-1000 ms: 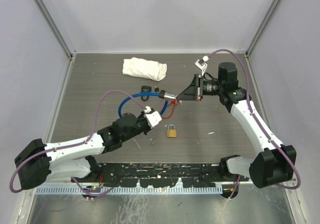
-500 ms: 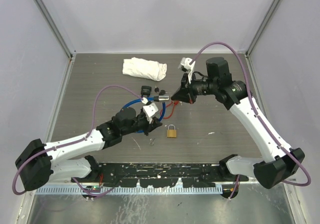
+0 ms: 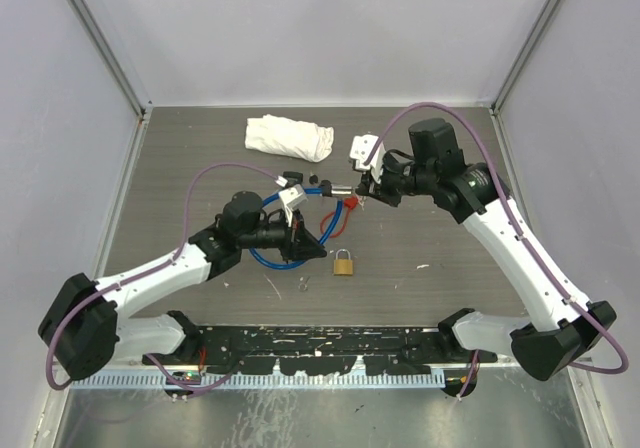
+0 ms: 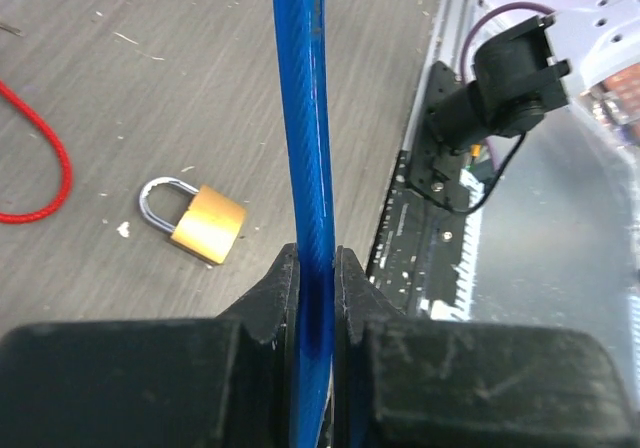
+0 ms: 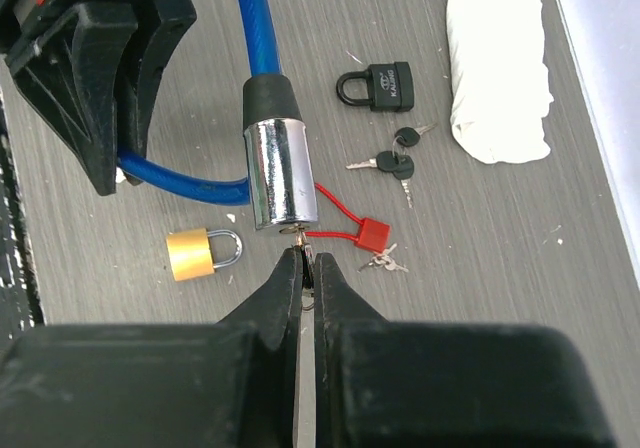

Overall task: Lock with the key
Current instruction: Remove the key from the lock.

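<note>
- Key (image 5: pixel 302 234) is pinched between the closed jaws of the right end effector (image 5: pixel 303 268). Its tip is seated in the end face of the chrome lock cylinder (image 5: pixel 281 173), near the middle of the tabletop (image 3: pixel 180 168).
- The blue cable (image 4: pixel 305 118) is clamped in the left end effector (image 4: pixel 315 268), whose jaws are closed on it some way back from the cylinder.
- The turn is best made about the cylinder's own axis, with the right wrist kept in line so that the key is neither bent nor drawn out.
- The cable should be braced firmly, since so flexible a thing is likely to twist along with the key.
- The red cord (image 5: pixel 335 230) and red tag (image 5: pixel 372 233) lie on the tabletop below, clear of the key and the jaws.
- Open room is found on the right half of the tabletop.
- The brass padlock (image 5: pixel 195 252) lies near the cylinder, while the black padlock (image 5: pixel 380 85), loose keys (image 5: pixel 395 160) and white cloth (image 5: pixel 498 68) lie farther back.
- The two arms are close together, so the rotation should be kept compact.
</note>
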`<state>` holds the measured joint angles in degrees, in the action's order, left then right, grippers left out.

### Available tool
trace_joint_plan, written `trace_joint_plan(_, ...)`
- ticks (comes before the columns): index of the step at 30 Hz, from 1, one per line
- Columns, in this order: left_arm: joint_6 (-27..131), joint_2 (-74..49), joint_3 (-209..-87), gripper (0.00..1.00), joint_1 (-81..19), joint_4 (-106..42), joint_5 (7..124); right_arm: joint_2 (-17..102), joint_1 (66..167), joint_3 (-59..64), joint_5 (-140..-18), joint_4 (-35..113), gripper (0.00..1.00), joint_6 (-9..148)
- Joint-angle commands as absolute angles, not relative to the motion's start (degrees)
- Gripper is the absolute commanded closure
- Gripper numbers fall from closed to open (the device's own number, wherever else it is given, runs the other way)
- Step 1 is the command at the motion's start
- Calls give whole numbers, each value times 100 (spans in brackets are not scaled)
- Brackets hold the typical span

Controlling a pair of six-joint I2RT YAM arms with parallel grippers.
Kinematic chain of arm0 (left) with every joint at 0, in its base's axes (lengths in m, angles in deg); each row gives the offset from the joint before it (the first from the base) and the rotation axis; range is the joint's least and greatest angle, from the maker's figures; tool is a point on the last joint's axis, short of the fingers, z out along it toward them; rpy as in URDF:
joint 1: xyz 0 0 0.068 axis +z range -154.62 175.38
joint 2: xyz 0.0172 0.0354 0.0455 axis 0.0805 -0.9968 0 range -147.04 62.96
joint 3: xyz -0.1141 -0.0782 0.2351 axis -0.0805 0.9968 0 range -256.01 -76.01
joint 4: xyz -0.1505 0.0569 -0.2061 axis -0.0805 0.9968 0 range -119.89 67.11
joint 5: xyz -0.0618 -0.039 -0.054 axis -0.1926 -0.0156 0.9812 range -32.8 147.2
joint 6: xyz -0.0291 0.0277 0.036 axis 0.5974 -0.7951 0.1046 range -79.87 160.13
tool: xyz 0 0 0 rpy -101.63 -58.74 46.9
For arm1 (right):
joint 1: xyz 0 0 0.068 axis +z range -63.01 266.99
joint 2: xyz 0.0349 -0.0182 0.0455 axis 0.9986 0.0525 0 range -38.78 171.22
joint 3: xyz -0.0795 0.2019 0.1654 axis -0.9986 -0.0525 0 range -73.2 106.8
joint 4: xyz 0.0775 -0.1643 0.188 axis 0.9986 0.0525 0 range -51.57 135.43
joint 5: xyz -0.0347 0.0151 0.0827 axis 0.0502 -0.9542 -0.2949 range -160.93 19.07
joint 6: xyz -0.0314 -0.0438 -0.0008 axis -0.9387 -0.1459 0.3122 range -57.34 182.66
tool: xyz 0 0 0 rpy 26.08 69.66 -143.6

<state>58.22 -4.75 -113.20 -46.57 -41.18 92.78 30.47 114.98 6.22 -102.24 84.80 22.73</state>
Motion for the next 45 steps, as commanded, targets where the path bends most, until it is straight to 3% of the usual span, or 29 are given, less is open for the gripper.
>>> trace_joint_plan(1,6676,-584,-11763,100,-4399,-4839,10171,2839,11467,820,-9667,8745,99,1503)
trace_joint_plan(11,8102,-839,-11762,100,-3807,-5215,10766,2649,11305,704,-9677,8395,99,2377)
trace_joint_plan(15,7959,-833,-11819,100,-3747,-4650,10545,3139,10617,1022,-11214,8641,99,4009)
trace_joint_plan(22,6489,-406,-12166,100,-3758,-2458,8895,3493,10242,687,-13080,8559,99,5722)
trace_joint_plan(26,6670,-496,-12162,100,-3749,-2495,9115,3063,10824,694,-11656,8740,99,4478)
trace_joint_plan(30,7320,-726,-12139,100,-3740,-3117,9849,2184,11435,-80,-10389,8192,99,3074)
trace_joint_plan(33,7548,-763,-12208,100,-3749,-3421,10108,2336,11402,-8,-10111,8224,99,3308)
trace_joint_plan(35,7403,-674,-12257,100,-3753,-3297,9919,2606,11179,212,-10720,8302,99,4043)
trace_joint_plan(38,6822,-555,-12479,100,-3777,-2416,9263,3214,10542,253,-12601,8270,99,5547)
trace_joint_plan(41,6278,-523,-12643,100,-3844,-1657,8613,3482,9810,-192,-14053,7449,99,6973)
trace_joint_plan(43,6125,-493,-12633,100,-3845,-1489,8417,3641,9668,-198,-14278,7407,99,7155)
trace_joint_plan(45,6085,-491,-12589,100,-3846,-1441,8378,3591,9824,8,-13734,7784,99,6514)
